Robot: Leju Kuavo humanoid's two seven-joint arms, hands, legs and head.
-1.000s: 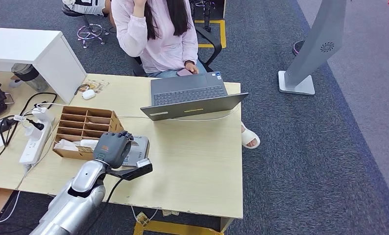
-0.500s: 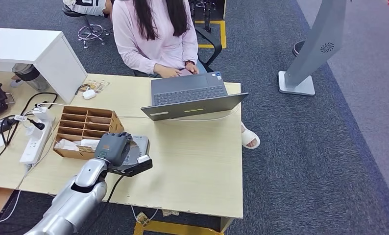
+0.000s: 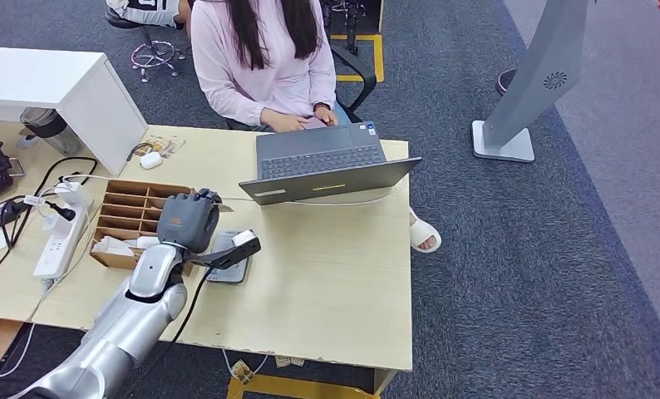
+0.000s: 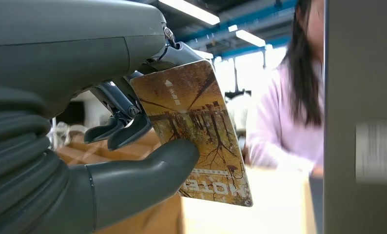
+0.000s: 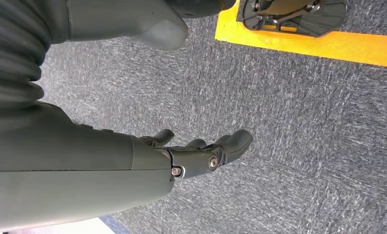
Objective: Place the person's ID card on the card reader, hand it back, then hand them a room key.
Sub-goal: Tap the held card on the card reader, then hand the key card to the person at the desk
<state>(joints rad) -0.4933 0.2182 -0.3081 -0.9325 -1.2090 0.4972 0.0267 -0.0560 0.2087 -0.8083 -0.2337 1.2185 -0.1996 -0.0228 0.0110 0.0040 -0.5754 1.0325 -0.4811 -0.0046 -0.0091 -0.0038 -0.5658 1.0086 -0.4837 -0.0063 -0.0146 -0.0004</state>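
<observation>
Silver left arm up over the desk, left hand [image 3: 189,220] pinching the card [image 4: 194,131] between thumb and fingers, above the card reader [image 3: 229,268]. Right hand [image 5: 191,156] hangs loose, empty. Beyond: laptop [image 3: 327,162], person [image 3: 268,62].

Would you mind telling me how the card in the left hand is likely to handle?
The card looks thin and flat, so probably stiff and light. Its printed face looks smooth, so it may slip, as the left hand holds it by one side between thumb and fingers.
</observation>
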